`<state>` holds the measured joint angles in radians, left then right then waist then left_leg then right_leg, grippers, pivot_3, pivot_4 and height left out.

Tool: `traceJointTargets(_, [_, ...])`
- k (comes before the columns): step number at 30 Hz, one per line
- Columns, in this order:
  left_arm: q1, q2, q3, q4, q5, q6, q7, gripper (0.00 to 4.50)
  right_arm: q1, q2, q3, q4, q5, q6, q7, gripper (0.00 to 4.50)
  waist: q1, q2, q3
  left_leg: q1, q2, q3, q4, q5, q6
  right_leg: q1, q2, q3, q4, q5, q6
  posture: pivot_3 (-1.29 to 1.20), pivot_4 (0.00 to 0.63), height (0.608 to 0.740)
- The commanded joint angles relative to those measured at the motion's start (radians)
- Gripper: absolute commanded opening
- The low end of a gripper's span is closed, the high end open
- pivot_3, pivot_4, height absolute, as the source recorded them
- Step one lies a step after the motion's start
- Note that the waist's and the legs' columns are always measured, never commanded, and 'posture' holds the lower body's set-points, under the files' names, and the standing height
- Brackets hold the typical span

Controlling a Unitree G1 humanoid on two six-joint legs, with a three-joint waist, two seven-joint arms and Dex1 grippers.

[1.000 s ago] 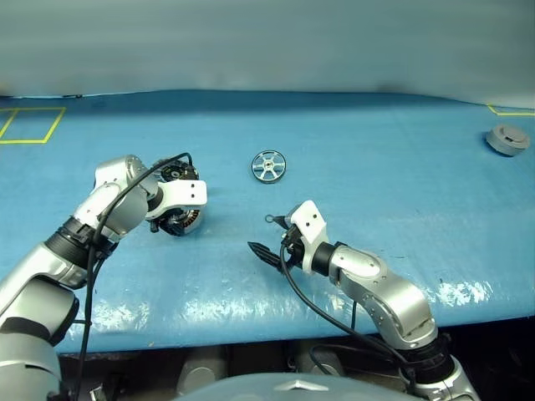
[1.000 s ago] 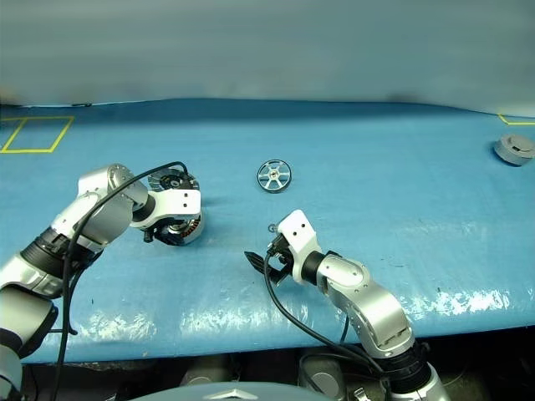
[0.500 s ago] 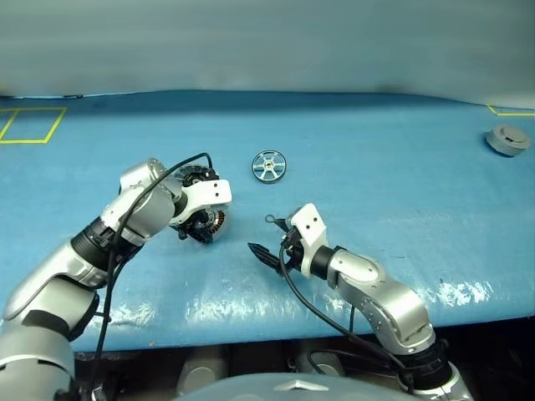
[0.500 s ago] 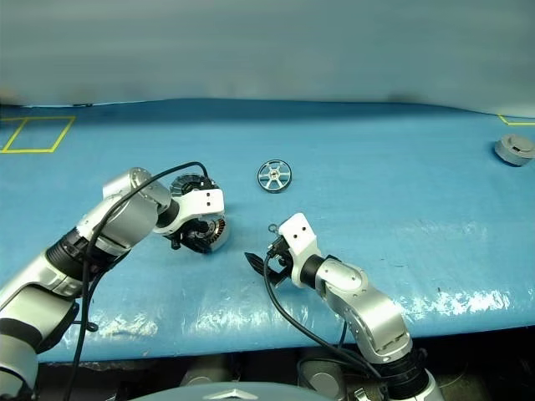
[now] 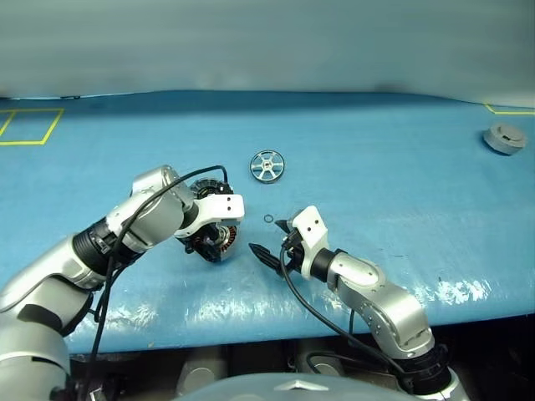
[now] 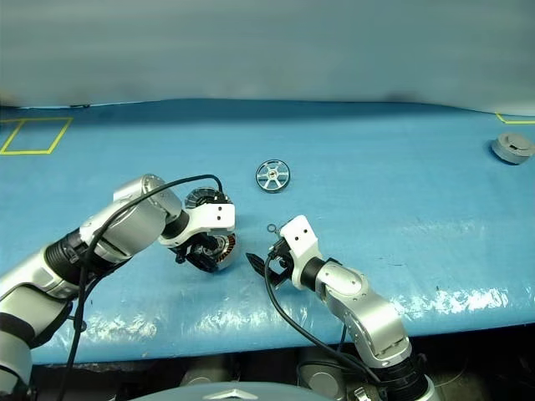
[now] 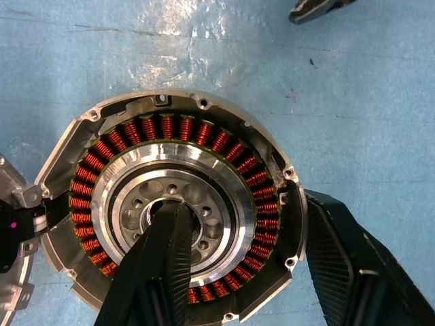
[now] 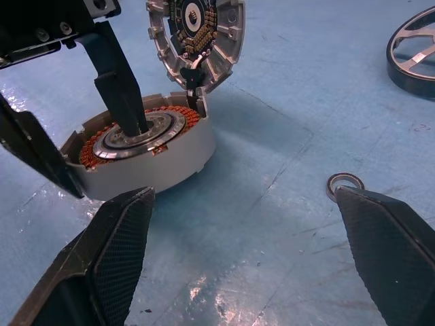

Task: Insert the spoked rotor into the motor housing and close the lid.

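Note:
The motor housing [image 5: 217, 241], a silver cup with copper windings, sits on the blue mat left of centre. Its lid [image 8: 197, 30] stands tilted up at the housing's far edge, dark hub and grey segments showing. My left gripper [image 7: 238, 204] points down onto the housing, one finger in the hub's bore and the other against the outside of the rim. The spoked rotor [image 5: 267, 165] lies flat farther back, apart from both grippers. My right gripper [image 5: 272, 241] hovers just right of the housing, open wide and holding nothing.
A tiny washer ring [image 5: 267, 219] lies just beyond the right gripper. A grey round part [image 5: 504, 138] sits at the far right. Yellow tape marks a square [image 5: 29, 125] at the far left. The mat's near edge [image 5: 251, 322] runs below both arms.
My left gripper has carried the housing, lid with it, to the right and nearer the front edge, close beside the right gripper. The right arm, rotor and washer have stayed put.

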<state>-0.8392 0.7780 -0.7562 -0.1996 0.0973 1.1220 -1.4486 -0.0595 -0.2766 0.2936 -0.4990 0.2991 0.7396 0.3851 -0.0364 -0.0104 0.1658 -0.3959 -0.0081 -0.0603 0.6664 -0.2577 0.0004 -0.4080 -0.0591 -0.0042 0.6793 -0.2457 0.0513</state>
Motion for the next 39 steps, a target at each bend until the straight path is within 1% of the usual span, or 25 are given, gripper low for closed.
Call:
traceJointTargets(1, [-0.038, 0.011, 0.019, -0.012, -0.018, 0.012, 0.032, 3.99, -0.004, 0.003, -0.015, -0.027, 0.005, -0.027, 0.005, 4.5, 0.0, 0.0, 0.0, 0.0, 0.0, 0.0, 0.0, 0.0, 0.0, 0.0, 0.0, 0.0, 0.0, 0.0, 0.0, 0.0, 0.15, 0.74])
traceJointTargets(2, [-0.043, 0.01, 0.022, -0.012, -0.026, 0.016, 0.039, 4.32, -0.005, 0.002, -0.015, -0.027, 0.005, -0.027, 0.006, 4.5, 0.001, 0.0, 0.0, 0.0, 0.0, 0.0, 0.0, 0.0, 0.0, 0.0, 0.0, 0.0, 0.0, 0.0, 0.0, 0.0, 0.15, 0.74])
traceJointTargets(3, [-0.05, 0.008, 0.028, -0.017, -0.038, 0.02, 0.043, 4.49, -0.006, 0.002, -0.015, -0.026, 0.005, -0.028, 0.008, 4.5, 0.0, 0.0, 0.0, 0.0, 0.0, 0.0, 0.0, 0.0, 0.0, 0.0, 0.0, 0.0, 0.0, -0.001, 0.002, 0.0, 0.15, 0.74])
traceJointTargets(9, [-0.085, 0.017, 0.065, -0.07, -0.117, 0.055, 0.062, 4.49, -0.011, -0.008, -0.021, -0.022, 0.006, -0.03, 0.017, 4.5, 0.001, 0.0, 0.0, 0.0, 0.0, 0.0, 0.0, 0.0, 0.0, 0.0, 0.0, 0.0, 0.0, -0.001, 0.004, 0.0, 0.15, 0.74])
traceJointTargets(17, [-0.091, 0.068, 0.103, -0.213, -0.233, 0.106, 0.076, 4.49, -0.017, -0.025, -0.037, -0.019, 0.009, -0.026, 0.028, 4.5, 0.0, 0.0, 0.0, 0.0, 0.0, 0.001, 0.0, 0.0, 0.0, 0.0, 0.0, 0.001, 0.0, -0.001, 0.003, 0.0, 0.15, 0.74])
traceJointTargets(19, [-0.081, 0.083, 0.142, -0.258, -0.272, 0.121, 0.092, 4.49, -0.017, -0.028, -0.04, -0.021, 0.009, -0.024, 0.03, 4.5, 0.0, 0.0, 0.0, 0.0, 0.0, 0.001, 0.0, 0.0, 0.0, 0.0, 0.0, 0.001, 0.0, -0.001, 0.003, 0.0, 0.15, 0.74])
traceJointTargets(23, [-0.038, 0.089, 0.267, -0.332, -0.367, 0.174, 0.137, 4.49, -0.01, -0.036, -0.053, -0.022, 0.008, -0.023, 0.03, 4.5, -0.001, 0.0, 0.0, 0.0, 0.0, 0.001, 0.0, 0.0, 0.0, 0.0, 0.0, 0.002, 0.0, -0.001, 0.004, 0.0, 0.15, 0.74])
traceJointTargets(25, [0.015, 0.06, 0.379, -0.367, -0.43, 0.208, 0.169, 4.49, -0.003, -0.043, -0.057, -0.02, -0.002, -0.03, 0.025, 4.5, -0.001, 0.0, 0.0, 0.0, 0.0, 0.001, 0.0, 0.0, 0.0, 0.0, 0.0, 0.002, 0.0, -0.001, 0.004, 0.0, 0.15, 0.74])
traceJointTargets(27, [0.098, 0.022, 0.498, -0.413, -0.479, 0.199, 0.22, 4.49, 0.006, -0.046, -0.063, -0.015, -0.014, -0.041, 0.016, 4.5, 0.0, -0.001, 0.001, 0.001, 0.0, 0.001, 0.0, 0.0, 0.0, 0.0, 0.0, 0.002, 0.0, -0.001, 0.004, 0.0, 0.15, 0.74])
traceJointTargets(29, [0.225, -0.016, 0.605, -0.463, -0.498, 0.134, 0.286, 4.49, 0.015, -0.05, -0.062, 0.002, -0.041, -0.06, 0.002, 4.5, -0.002, 0.0, 0.0, 0.001, 0.0, 0.001, 0.0, 0.0, 0.0, 0.0, 0.0, 0.002, -0.001, -0.001, 0.003, 0.0, 0.15, 0.74])
traceJointTargets(30, [0.29, -0.047, 0.657, -0.483, -0.507, 0.102, 0.322, 4.49, 0.018, -0.043, -0.064, 0.011, -0.047, -0.066, -0.007, 4.5, -0.002, -0.001, 0.001, 0.002, 0.0, 0.002, -0.001, 0.0, 0.0, 0.0, 0.0, 0.004, -0.001, 0.001, 0.001, 0.0, 0.15, 0.74])
traceJointTargets(32, [0.428, -0.102, 0.735, -0.521, -0.497, 0.008, 0.402, 4.49, 0.019, -0.016, -0.074, 0.032, -0.05, -0.082, -0.028, 4.5, -0.002, -0.001, 0.0, 0.002, 0.001, 0.003, -0.001, 0.0, 0.0, 0.0, 0.0, 0.004, -0.001, 0.001, 0.0, 0.0, 0.15, 0.74])
traceJointTargets(36, [0.627, -0.186, 0.797, -0.579, -0.48, -0.141, 0.538, 4.49, 0.004, 0.032, -0.079, 0.085, -0.088, -0.117, -0.079, 4.5, 0.009, -0.002, 0.0, 0.002, 0.001, 0.002, -0.001, 0.0, 0.0, 0.0, 0.0, 0.004, 0.0, 0.001, 0.0, 0.0, 0.15, 0.74])
traceJointTargets(38, [0.712, -0.266, 0.843, -0.598, -0.508, -0.17, 0.612, 4.49, -0.01, 0.058, -0.077, 0.116, -0.101, -0.132, -0.097, 4.5, 0.013, -0.001, 0.0, 0.003, 0.001, 0.003, -0.001, 0.001, 0.0, 0.0, -0.001, 0.005, -0.001, 0.002, 0.001, 0.0, 0.15, 0.74])
traceJointTargets(39, [0.745, -0.279, 0.848, -0.605, -0.502, -0.193, 0.638, 4.49, -0.015, 0.067, -0.076, 0.127, -0.106, -0.136, -0.102, 4.5, 0.014, -0.002, 0.0, 0.003, 0.001, 0.003, -0.001, 0.001, 0.0, 0.0, -0.001, 0.005, -0.001, 0.003, 0.001, 0.0, 0.15, 0.74])
